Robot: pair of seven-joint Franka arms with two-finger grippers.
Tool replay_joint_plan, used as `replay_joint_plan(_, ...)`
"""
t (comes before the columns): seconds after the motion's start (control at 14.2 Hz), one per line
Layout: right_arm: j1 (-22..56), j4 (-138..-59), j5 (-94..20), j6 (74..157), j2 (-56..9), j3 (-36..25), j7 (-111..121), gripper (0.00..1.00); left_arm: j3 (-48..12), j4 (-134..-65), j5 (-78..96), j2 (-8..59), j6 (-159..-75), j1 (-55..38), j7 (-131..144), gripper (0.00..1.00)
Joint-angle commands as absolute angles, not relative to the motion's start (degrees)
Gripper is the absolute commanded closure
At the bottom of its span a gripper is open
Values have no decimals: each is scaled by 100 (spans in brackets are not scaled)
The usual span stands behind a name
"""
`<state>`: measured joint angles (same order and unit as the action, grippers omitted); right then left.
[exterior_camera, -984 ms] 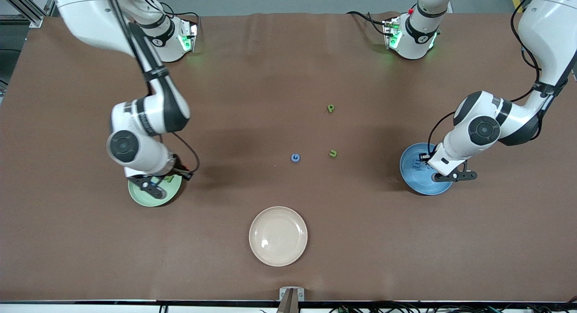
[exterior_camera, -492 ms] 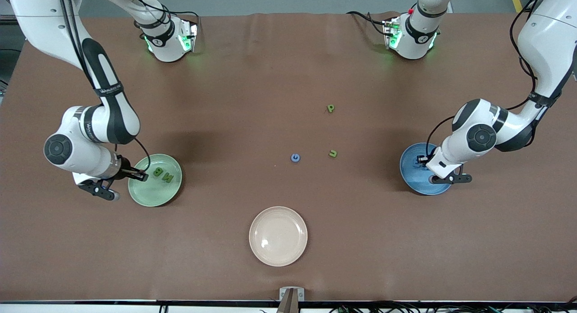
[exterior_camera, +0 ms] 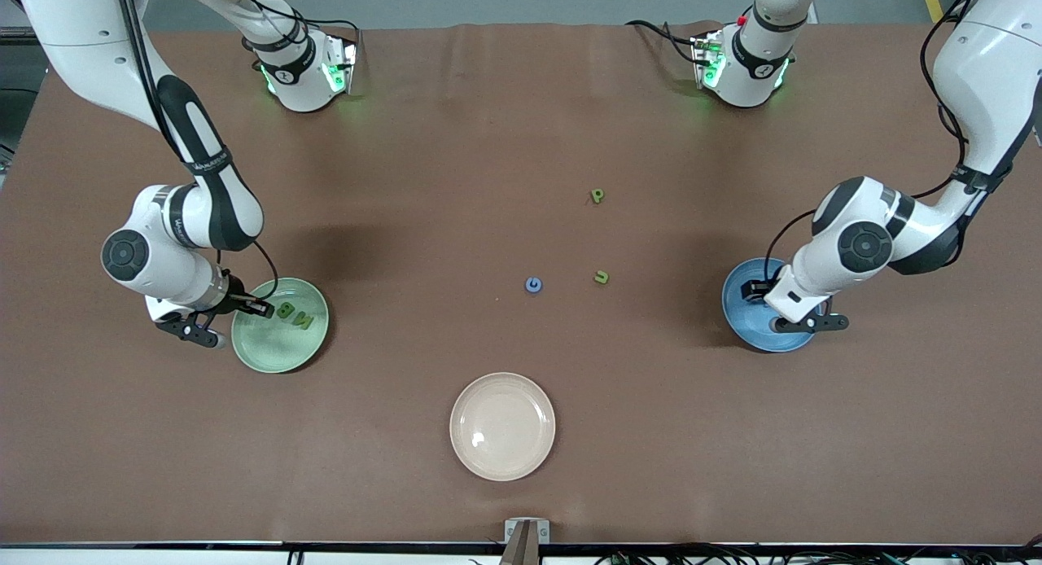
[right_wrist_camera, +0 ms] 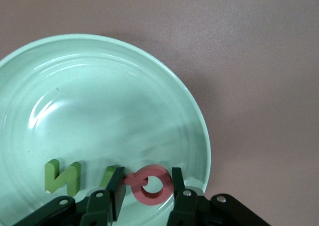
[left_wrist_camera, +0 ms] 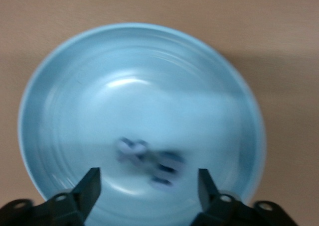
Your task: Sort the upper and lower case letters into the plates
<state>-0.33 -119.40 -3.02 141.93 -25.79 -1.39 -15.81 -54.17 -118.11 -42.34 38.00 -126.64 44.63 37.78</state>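
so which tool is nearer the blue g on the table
Left, narrowly. The left tool is over the sky blue plate toward the left arm's end; the right tool, holding a pink letter, is at the mint green plate's rim, slightly farther from the blue G.

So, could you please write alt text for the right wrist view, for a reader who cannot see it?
The right gripper holds a pink letter between its fingers, over the rim of a mint green plate. A green letter N lies in the plate beside it, and brown table surrounds the plate.
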Motion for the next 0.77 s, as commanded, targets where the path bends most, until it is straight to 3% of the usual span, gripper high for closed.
replay_joint_plan(0.0,-97,-12067,-281,14300,-2549,-79,-1556,93,-6141,-11795,-3982,3604,-12156,4439,4323,0)
replay_joint_plan(0.21,-132,-11989,-290,14300,-2636,-79,-1556,86,-6469,-11497,-3596,3656,-12032,3966,4368,0)
replay_joint_plan(0.28,-123,-11953,-299,14300,-2663,-88,-1556,74,-6469,-11426,-3543,3648,-12032,3685,4394,0)
replay_joint_plan(0.42,-132,-11892,-299,14291,-2672,-88,-1556,0,-6486,-11208,-3533,3674,-12032,3036,4377,0)
replay_joint_plan(0.7,-53,-11585,-299,14011,-2654,-79,-1617,0,-6040,-10583,-3542,3919,-12041,1586,4395,0)
